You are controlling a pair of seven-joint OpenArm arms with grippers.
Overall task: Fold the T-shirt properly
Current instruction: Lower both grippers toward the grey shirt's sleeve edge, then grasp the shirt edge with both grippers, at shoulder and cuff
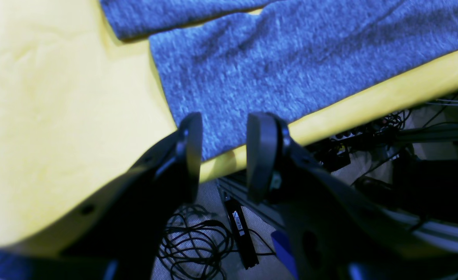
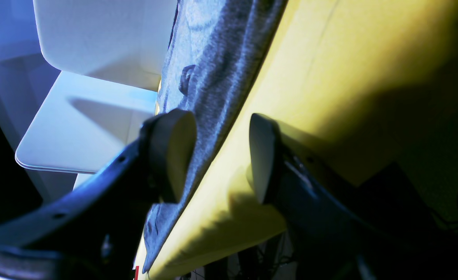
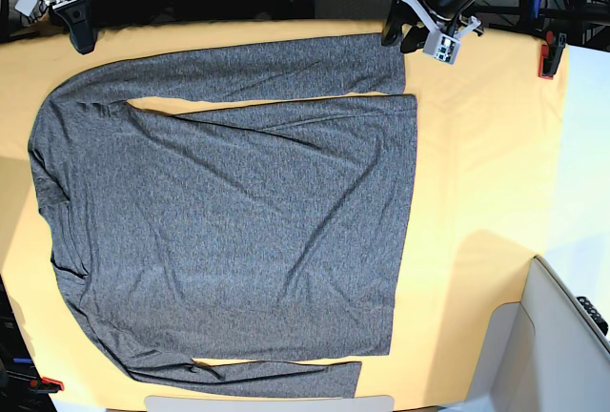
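The grey long-sleeved T-shirt lies spread flat on the yellow cloth, collar to the left and hem to the right. My left gripper hovers at the far table edge just beyond the upper sleeve's cuff. In the left wrist view it is open, and the cuff's near corner shows beyond the gap, ungripped. My right gripper is at the far left edge by the shoulder. In its wrist view it is open, and the shirt's edge runs past its fingertips.
A red clamp grips the table's right end and another sits at the near left corner. White furniture stands at the near right. Cables and frame rails lie below the table edge.
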